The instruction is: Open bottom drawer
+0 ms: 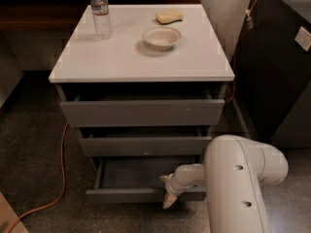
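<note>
Gripper (169,194) sits at the top edge of the bottom drawer (127,194), right of centre, wide open, and with that drawer partly out below the cabinet (141,57), the pull seems underway, needing a straight tug outward.

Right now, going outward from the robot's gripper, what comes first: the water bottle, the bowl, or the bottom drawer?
The gripper sits low, by the floor.
1. bottom drawer, right at the gripper, partly pulled out.
2. bowl, up on the tabletop, centre-right.
3. water bottle, at the tabletop's far left.
</note>
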`<act>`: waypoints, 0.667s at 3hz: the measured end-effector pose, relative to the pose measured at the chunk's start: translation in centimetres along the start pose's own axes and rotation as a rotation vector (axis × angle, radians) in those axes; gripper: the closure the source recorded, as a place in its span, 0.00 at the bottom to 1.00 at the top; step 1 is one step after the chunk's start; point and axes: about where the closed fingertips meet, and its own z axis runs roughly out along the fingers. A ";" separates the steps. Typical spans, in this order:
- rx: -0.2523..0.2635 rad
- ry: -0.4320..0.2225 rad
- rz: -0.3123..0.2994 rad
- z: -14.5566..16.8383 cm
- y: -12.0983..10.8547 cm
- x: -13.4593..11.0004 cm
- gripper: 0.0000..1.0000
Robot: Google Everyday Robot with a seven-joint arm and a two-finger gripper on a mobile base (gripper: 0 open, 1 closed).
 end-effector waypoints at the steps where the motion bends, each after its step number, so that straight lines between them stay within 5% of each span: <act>1: 0.008 0.002 0.029 -1.7 0.1 -1.4 0.00; 2: 0.003 0.001 0.071 -3.0 -1.2 -1.8 0.21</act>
